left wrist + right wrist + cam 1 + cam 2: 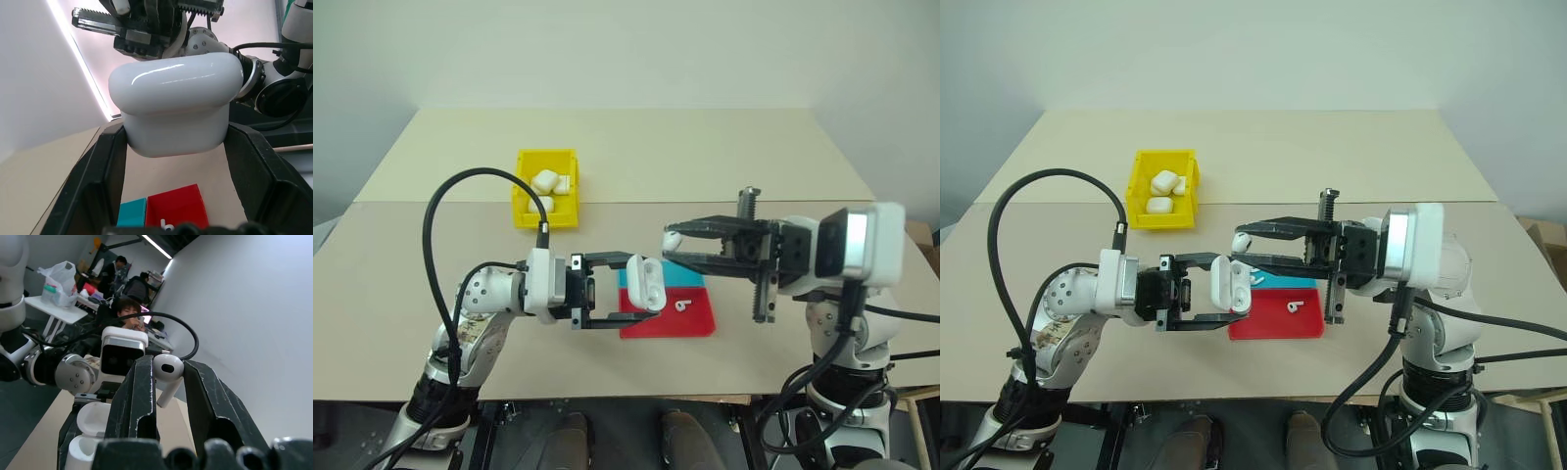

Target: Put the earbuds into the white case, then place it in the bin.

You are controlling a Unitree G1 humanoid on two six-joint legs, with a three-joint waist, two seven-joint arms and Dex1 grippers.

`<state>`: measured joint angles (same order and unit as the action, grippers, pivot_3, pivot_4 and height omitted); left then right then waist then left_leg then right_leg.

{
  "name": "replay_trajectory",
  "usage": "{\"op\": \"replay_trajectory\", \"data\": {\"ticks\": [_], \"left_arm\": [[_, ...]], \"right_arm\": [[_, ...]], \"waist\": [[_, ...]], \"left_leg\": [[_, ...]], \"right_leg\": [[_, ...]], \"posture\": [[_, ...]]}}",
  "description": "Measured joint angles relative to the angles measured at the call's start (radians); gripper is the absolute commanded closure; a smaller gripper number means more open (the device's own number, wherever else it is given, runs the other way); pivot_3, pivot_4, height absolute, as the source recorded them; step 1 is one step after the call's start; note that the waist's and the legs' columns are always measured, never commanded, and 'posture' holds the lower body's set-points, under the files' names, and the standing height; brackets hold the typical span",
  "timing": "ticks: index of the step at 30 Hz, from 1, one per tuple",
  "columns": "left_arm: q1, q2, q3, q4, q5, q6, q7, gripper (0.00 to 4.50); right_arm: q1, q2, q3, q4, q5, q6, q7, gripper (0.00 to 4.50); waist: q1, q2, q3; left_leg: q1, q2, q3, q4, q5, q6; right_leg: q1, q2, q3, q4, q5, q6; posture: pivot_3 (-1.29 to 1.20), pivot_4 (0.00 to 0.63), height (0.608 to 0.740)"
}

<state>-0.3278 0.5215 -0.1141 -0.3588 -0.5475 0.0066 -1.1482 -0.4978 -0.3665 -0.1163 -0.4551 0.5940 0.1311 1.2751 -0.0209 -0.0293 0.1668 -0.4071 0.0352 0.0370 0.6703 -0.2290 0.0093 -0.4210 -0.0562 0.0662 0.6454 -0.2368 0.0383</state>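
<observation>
My left gripper (642,290) is shut on the white case (647,282), holding it above the table's front part; in the right wrist view the case (93,418) shows its lid flipped open. My right gripper (671,245) faces it from the right, shut on one of the earbuds (674,237) at its fingertips, just above and beside the case. In the right wrist view this earbud (167,369) sits pinched between the two fingers. A second earbud (682,305) lies on the red part of a flat tray. The yellow bin (521,211) stands further back on the left.
The red-and-blue tray (700,320) lies on the table under the two grippers. Several white cases (545,180) lie inside the bin. A seam crosses the table under the bin. People sit at desks (124,308) in the background of the right wrist view.
</observation>
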Motion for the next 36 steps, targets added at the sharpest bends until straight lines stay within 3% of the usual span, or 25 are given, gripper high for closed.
{"op": "replay_trajectory", "data": {"ticks": [28,34,36], "left_arm": [[0.017,0.0,0.004,-0.02,-0.001,0.023,0.02,1.78],[0.021,0.003,0.002,-0.019,0.012,0.024,0.017,1.78],[0.023,0.004,0.0,-0.017,0.017,0.025,0.011,1.78]], "right_arm": [[0.007,-0.073,0.151,0.153,-0.09,-0.234,-0.009,3.82],[0.007,-0.119,0.156,0.163,-0.092,-0.235,0.007,2.12],[0.007,-0.125,0.155,0.164,-0.094,-0.237,0.005,1.91]], "waist": [[0.005,0.0,0.0],[0.005,0.0,0.0],[0.004,0.0,0.0]], "left_leg": [[0.0,0.0,0.0,0.0,0.0,0.0],[0.0,0.0,0.0,0.0,0.0,0.0],[0.0,0.0,0.0,0.0,0.0,0.0]], "right_leg": [[0.0,0.0,0.0,0.0,0.0,0.0],[0.0,0.0,0.0,0.0,0.0,0.0],[0.0,0.0,0.0,0.0,0.0,0.0]], "posture": [[0.0,0.15,0.74],[0.0,0.15,0.74],[0.0,0.15,0.74]]}}
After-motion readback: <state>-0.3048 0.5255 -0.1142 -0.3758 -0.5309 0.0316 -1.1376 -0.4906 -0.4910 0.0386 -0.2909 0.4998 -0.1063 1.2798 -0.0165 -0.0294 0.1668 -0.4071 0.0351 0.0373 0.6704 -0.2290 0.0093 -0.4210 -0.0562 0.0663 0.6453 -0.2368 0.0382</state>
